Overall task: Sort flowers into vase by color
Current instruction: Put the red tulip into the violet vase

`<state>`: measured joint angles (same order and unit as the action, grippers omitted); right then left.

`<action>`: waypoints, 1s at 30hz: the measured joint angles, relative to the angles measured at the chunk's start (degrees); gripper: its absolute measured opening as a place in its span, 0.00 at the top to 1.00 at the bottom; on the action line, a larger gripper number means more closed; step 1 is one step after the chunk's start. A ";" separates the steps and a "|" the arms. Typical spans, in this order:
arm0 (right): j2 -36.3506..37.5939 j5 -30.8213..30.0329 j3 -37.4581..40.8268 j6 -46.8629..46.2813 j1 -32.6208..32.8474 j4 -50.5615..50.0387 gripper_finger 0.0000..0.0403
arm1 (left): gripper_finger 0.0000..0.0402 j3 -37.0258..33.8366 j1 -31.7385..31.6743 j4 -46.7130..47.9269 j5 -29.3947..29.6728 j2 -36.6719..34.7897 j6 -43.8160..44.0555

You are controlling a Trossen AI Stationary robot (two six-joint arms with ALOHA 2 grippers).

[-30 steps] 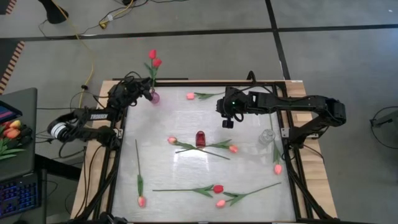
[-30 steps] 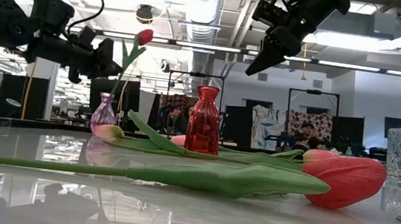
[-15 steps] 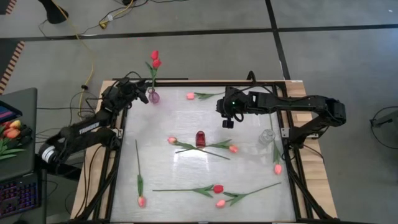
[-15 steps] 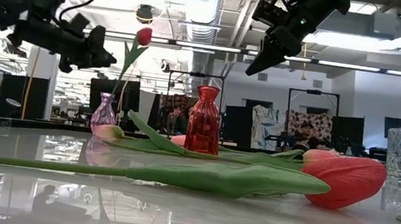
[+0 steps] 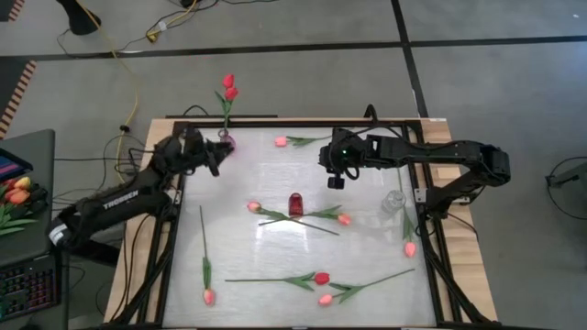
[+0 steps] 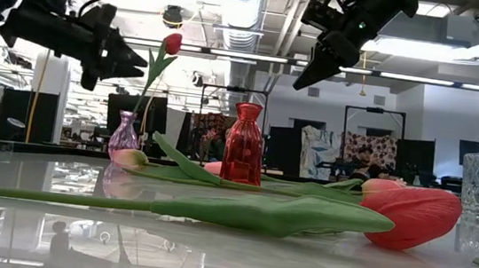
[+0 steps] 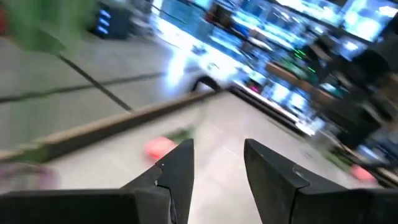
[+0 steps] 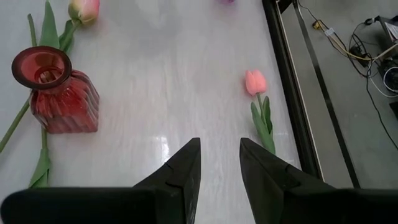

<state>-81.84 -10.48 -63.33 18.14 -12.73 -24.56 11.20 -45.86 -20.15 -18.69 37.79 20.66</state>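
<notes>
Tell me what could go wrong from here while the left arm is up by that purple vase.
1. The left pincer hangs open right beside the red tulips standing in the small purple vase. That vase looks light with tall stems, so a brush might topple it.
2. Near the red vase, two tulip stems cross, so picking one could drag the other.
3. The pink tulip lies at the table edge and could get pushed off.

We see the left gripper (image 5: 213, 154) has backed away from the purple vase (image 5: 227, 142) and its two red tulips (image 5: 229, 87), jaws now apart and empty; its arm stretches out straighter.
</notes>
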 joint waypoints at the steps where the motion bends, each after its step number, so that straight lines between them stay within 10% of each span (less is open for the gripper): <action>1: 0.00 0.00 0.00 -0.36 0.04 0.00 0.66 | 0.68 0.00 2.35 0.50 0.69 0.01 0.05; 13: 0.00 0.02 -0.02 -3.66 4.61 -1.37 0.66 | 0.68 0.00 26.08 3.29 8.71 0.07 -5.52; 30: 0.01 7.32 -0.02 -39.48 22.72 -18.88 0.66 | 0.68 0.00 38.74 3.66 2.15 0.07 -16.28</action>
<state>-81.83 -3.16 -63.35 -21.34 10.00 -43.44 11.20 -7.11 -16.49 -16.54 37.87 4.38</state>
